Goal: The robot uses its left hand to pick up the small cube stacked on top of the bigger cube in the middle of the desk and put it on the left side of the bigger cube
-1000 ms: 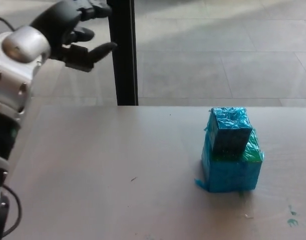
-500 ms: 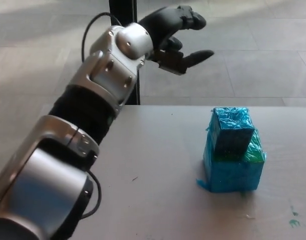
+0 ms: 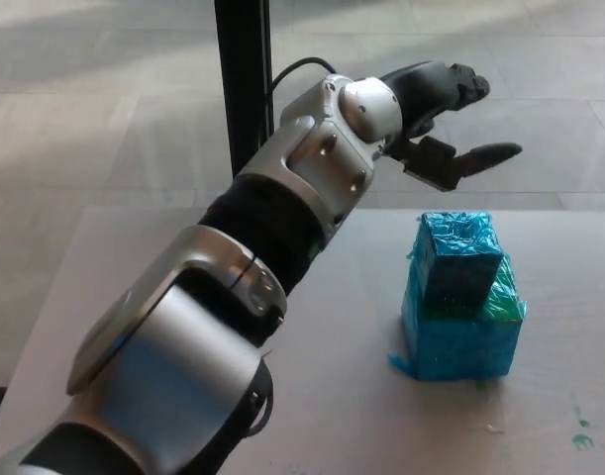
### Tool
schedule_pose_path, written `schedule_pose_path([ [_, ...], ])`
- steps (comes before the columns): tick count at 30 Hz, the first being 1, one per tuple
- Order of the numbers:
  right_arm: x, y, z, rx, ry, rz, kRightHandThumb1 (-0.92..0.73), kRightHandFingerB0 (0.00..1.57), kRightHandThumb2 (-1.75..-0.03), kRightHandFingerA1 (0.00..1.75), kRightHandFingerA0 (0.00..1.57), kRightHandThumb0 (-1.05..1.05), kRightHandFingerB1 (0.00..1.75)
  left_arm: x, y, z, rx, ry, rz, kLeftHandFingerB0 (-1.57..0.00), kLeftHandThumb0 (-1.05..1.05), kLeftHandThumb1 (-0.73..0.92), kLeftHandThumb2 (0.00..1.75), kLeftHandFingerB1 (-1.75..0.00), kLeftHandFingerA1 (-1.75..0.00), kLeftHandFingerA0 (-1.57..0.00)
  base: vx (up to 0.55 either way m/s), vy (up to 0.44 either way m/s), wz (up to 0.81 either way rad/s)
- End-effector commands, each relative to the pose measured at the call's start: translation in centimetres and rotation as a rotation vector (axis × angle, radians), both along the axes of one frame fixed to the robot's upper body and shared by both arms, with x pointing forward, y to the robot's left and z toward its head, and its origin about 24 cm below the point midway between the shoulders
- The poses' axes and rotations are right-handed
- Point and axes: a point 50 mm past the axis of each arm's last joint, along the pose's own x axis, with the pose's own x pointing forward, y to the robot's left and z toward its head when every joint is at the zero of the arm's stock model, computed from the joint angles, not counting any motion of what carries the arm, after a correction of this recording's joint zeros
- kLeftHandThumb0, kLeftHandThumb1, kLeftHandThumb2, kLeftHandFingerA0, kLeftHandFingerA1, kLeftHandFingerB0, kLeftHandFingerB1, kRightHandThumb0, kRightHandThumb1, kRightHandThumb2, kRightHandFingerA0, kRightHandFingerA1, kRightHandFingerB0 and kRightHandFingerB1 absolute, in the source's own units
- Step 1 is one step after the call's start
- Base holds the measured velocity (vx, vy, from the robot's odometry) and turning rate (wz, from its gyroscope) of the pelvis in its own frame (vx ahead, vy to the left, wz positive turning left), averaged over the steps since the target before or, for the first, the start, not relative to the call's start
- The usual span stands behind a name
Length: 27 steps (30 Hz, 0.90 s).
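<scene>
A small blue foil-wrapped cube [image 3: 458, 259] sits on top of a bigger blue cube [image 3: 458, 332] with a green patch on its upper right, at the right of the desk [image 3: 104, 257]. My left arm reaches across from the lower left. Its black left hand [image 3: 443, 114] hovers open above and slightly behind the small cube, fingers spread, touching nothing. The right hand does not show.
A black post [image 3: 245, 84] stands behind the desk's far edge. Beyond it lies grey tiled floor. A few green flecks [image 3: 579, 435] mark the desk at the lower right. Bare desk surface lies left of the cubes, under my forearm.
My left arm has swung from the far left toward the right. The hand now hangs above the stacked cubes. The cubes have not moved.
</scene>
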Motion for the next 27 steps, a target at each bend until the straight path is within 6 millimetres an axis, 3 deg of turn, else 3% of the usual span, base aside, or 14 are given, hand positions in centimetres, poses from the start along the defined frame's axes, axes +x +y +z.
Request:
schedule_pose_path([
  [1,0.4,-0.8,1.0,-0.03,-0.005,0.021,-0.56,0.3,-0.92,0.69,0.5,-0.56,0.51,-0.4,-0.8,-0.7,0.094,0.035,-0.049,0.0,-1.05,0.72,0.64,0.0,0.0,0.0,0.0,0.0,0.0],
  [3,0.4,-0.8,0.9,-0.032,-0.002,0.019,-0.56,0.3,-0.92,0.69,0.5,-0.56,0.51,-0.5,-0.9,-1.2,0.087,0.058,-0.059,0.0,-1.05,0.72,0.64,0.0,0.0,0.0,0.0,0.0,0.0],
  [4,0.4,-0.8,0.8,-0.034,0.0,0.015,-0.7,0.36,-0.61,0.62,0.54,-0.5,0.36,-0.6,-1.0,-1.9,0.1,0.078,-0.06,0.0,-1.05,0.71,0.65,0.0,0.0,0.0,0.0,0.0,0.0],
  [8,0.5,-0.9,1.1,-0.011,-0.025,0.04,-0.7,0.34,-0.61,0.62,0.51,-0.54,0.36,-0.6,-1.0,-3.3,0.163,0.085,-0.054,0.0,-1.05,0.69,0.67,0.0,0.0,0.0,0.0,0.0,0.0],
  [9,0.7,-0.8,1.2,-0.014,-0.02,0.047,-0.57,0.27,-0.93,0.67,0.48,-0.6,0.5,-0.6,-0.8,-3.5,0.165,0.091,-0.063,0.0,-1.05,0.69,0.67,0.0,0.0,0.0,0.0,0.0,0.0],
  [21,1.8,-0.6,1.3,-0.017,-0.017,0.024,-0.54,0.29,-0.91,0.68,0.5,-0.53,0.5,-0.9,-1.1,-5.5,0.199,0.133,-0.068,0.0,-1.05,0.64,0.62,0.0,0.0,0.0,0.0,0.0,0.0],
  [22,1.9,-0.6,1.2,-0.019,-0.012,0.015,-0.69,0.37,-0.61,0.6,0.53,-0.49,0.35,-1.0,-1.0,-5.7,0.2,0.143,-0.07,0.0,-1.05,0.63,0.61,0.0,0.0,0.0,0.0,0.0,0.0],
  [23,1.9,-0.5,1.2,-0.017,-0.013,0.013,-0.55,0.3,-0.91,0.68,0.51,-0.52,0.5,-1.0,-1.1,-5.9,0.208,0.146,-0.07,0.0,-1.05,0.62,0.61,-0.01,0.0,0.0,0.0,0.0,0.0],
  [24,1.9,-0.5,1.2,-0.014,-0.016,0.015,-0.55,0.3,-0.91,0.68,0.51,-0.52,0.5,-1.0,-1.1,-6.0,0.219,0.144,-0.068,0.0,-1.05,0.62,0.61,-0.01,0.0,0.0,0.0,0.0,0.0],
  [25,2.0,-0.6,1.3,-0.021,-0.012,0.026,-0.68,0.37,-0.61,0.61,0.53,-0.51,0.35,-1.1,-1.2,-6.2,0.247,0.135,-0.073,0.0,-1.05,0.62,0.61,-0.01,0.0,0.0,0.0,0.0,0.0],
  [26,2.0,-0.6,1.3,-0.028,-0.011,0.028,-0.54,0.3,-0.9,0.66,0.49,-0.53,0.5,-1.1,-1.2,-6.4,0.25,0.137,-0.07,0.0,-1.05,0.61,0.61,-0.03,0.0,0.0,0.0,0.0,0.0],
  [27,2.1,-0.6,1.4,-0.032,-0.014,0.044,-0.54,0.27,-0.92,0.69,0.49,-0.55,0.5,-1.2,-1.4,-6.6,0.229,0.149,-0.07,0.0,-1.05,0.42,0.83,-0.07,0.0,0.0,0.0,0.0,0.0],
])
